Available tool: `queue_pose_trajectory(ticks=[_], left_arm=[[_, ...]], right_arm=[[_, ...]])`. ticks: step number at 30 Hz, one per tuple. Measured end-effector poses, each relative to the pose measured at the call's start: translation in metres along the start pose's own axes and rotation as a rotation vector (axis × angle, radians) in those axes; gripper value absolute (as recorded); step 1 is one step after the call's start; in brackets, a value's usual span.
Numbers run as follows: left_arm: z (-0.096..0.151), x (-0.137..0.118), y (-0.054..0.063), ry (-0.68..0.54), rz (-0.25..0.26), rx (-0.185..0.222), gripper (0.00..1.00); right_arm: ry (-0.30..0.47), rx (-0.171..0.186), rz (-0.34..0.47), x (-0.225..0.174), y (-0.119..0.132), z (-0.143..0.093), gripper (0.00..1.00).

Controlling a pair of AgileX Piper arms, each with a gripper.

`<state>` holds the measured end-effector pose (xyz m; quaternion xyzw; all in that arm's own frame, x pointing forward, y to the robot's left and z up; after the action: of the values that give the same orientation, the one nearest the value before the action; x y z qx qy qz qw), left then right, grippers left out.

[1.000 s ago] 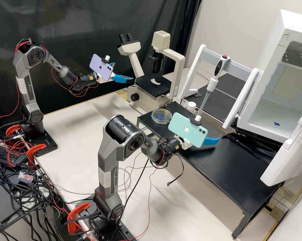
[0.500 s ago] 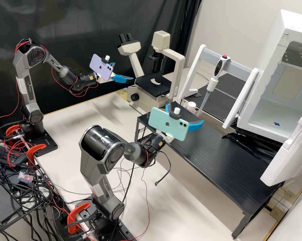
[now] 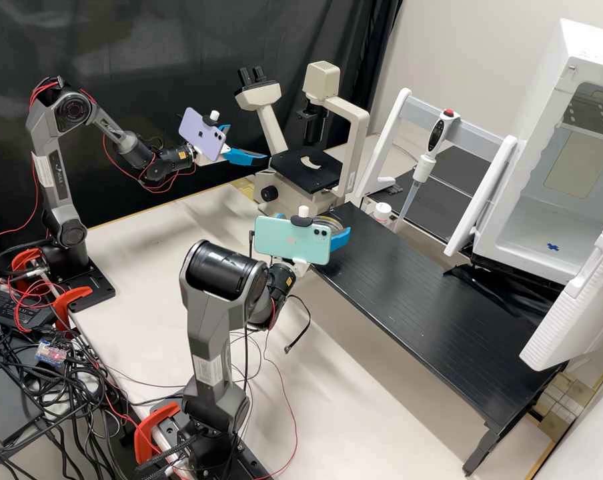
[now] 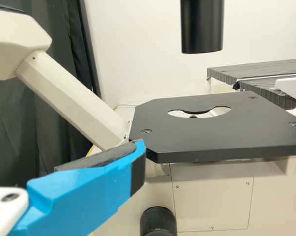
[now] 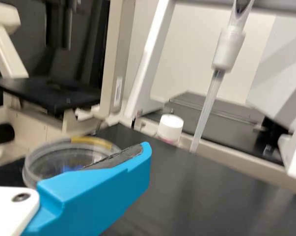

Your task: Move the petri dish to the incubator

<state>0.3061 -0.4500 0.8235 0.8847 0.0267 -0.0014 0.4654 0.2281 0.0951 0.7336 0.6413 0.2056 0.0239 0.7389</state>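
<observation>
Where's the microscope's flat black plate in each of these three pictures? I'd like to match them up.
High view: the flat black plate sits on the beige microscope, near the dark curtain.
Left wrist view: up close, beneath a hanging black cylinder.
Right wrist view: farther off, past the petri dish.
Shared landmark: the slanting beige eyepiece tube beside the plate.

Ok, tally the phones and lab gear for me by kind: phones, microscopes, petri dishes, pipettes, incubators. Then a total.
Phones, one purple and one mint green: 2
Microscope: 1
Petri dish: 1
Pipette: 1
Incubator: 1
Total: 6
</observation>
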Motion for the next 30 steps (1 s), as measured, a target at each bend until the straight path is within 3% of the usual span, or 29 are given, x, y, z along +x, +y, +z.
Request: queue_pose_trajectory(ticks=[5,10,11,18,30], left_arm=[[0.000,0.000,0.000,0.000,0.000,0.000,1.00],[0.000,0.000,0.000,0.000,0.000,0.000,1.00],[0.000,0.000,0.000,0.000,0.000,0.000,1.00],[0.000,0.000,0.000,0.000,0.000,0.000,1.00],[0.000,0.000,0.000,0.000,0.000,0.000,1.00]], right_arm=[[-0.030,0.010,-0.015,0.005,-0.006,0.008,1.00],[-0.045,0.051,0.007,0.009,-0.001,0.014,1.00],[-0.048,0.055,0.009,0.009,0.000,0.015,0.00],[-0.042,0.105,0.000,0.010,0.003,0.019,0.00],[-0.010,0.113,-0.047,0.013,0.002,0.016,0.00]])
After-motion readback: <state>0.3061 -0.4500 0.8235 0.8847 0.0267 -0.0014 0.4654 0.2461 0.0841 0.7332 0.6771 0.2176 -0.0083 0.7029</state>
